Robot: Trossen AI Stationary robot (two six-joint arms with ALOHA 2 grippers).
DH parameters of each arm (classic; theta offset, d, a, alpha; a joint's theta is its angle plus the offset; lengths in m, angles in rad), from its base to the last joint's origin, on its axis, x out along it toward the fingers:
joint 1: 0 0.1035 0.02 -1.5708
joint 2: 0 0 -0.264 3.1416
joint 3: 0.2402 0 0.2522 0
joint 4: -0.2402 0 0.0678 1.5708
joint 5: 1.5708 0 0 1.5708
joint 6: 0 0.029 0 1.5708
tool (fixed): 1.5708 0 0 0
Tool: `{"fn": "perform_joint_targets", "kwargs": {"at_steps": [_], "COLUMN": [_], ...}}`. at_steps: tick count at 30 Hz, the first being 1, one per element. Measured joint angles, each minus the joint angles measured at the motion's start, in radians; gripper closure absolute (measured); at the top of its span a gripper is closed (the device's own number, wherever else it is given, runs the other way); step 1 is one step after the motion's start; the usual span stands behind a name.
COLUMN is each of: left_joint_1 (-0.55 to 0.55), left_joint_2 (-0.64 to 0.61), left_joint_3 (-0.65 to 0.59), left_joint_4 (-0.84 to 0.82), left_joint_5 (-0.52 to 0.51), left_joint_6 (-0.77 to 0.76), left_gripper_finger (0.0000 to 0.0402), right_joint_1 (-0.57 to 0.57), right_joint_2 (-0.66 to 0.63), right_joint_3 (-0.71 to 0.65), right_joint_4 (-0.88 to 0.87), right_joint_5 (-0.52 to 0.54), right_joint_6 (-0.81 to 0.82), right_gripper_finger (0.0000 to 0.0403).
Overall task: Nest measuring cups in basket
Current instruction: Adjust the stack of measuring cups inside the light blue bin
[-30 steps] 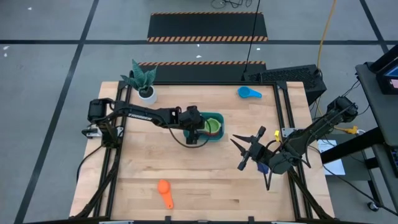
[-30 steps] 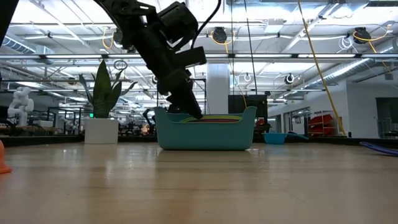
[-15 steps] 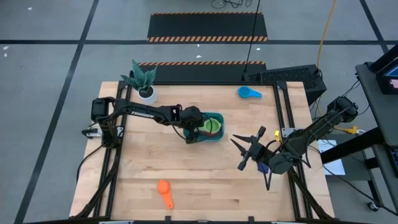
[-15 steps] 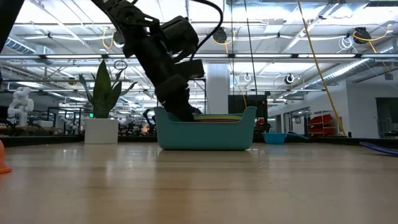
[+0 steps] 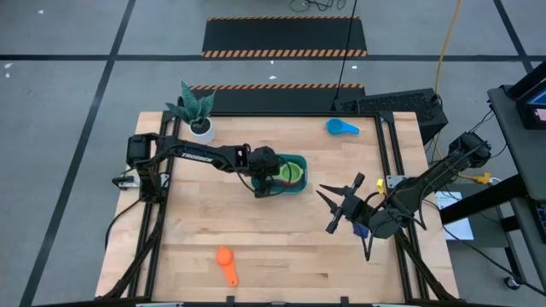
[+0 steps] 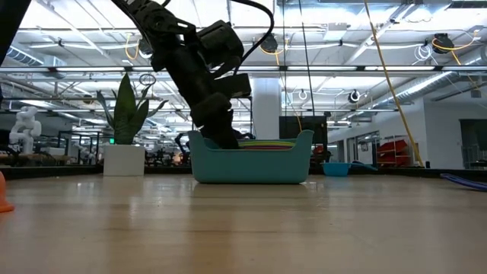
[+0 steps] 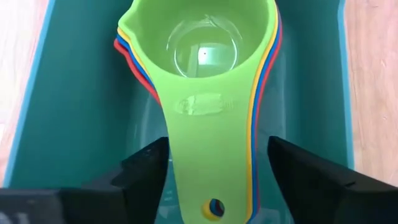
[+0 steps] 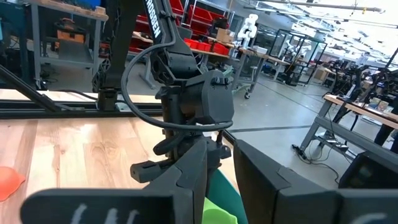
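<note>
The teal basket (image 5: pixel 301 159) stands mid-table and holds a nested stack of measuring cups. The green cup (image 7: pixel 199 37) is on top, with yellow, blue and red rims showing under it. My left gripper (image 7: pixel 217 148) reaches down into the basket, open. Its two fingers stand on either side of the stacked handles (image 7: pixel 214 124), with a narrow gap on each side. In the low view its fingertips are hidden behind the basket wall (image 6: pixel 251 167). My right gripper (image 5: pixel 328 209) hangs open above the table's right part, level, with nothing in it.
An orange cup (image 5: pixel 226 264) lies near the front edge, left of centre. A light blue cup (image 5: pixel 343 127) lies at the far right. A potted plant (image 5: pixel 196 111) stands at the far left corner. Something dark blue (image 5: pixel 360 230) shows beneath my right arm.
My left gripper has sunk into the basket, so its fingertips, which showed above the rim a second ago, are now behind the basket wall. It has also turned slightly. The cups and the basket have stayed where they were.
</note>
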Motion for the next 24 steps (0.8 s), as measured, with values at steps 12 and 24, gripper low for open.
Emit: {"fn": "perform_joint_targets", "kwargs": {"at_steps": [12, 24], "left_joint_1": [0.0, 0.0], "left_joint_2": [0.0, -0.031], "left_joint_3": [0.0, 0.0], "left_joint_4": [0.003, -0.006], "left_joint_5": [-0.001, -0.023], "left_joint_6": [0.013, 0.026], "left_gripper_finger": [0.0244, 0.0135], "right_joint_1": [0.0, -0.016], "right_joint_2": [0.0, -0.015], "right_joint_3": [0.0, 0.0], "right_joint_4": [0.0, -0.009], "right_joint_5": [0.0, -0.002], "right_joint_6": [-0.001, -0.054], "right_gripper_finger": [0.0328, 0.0328]}}
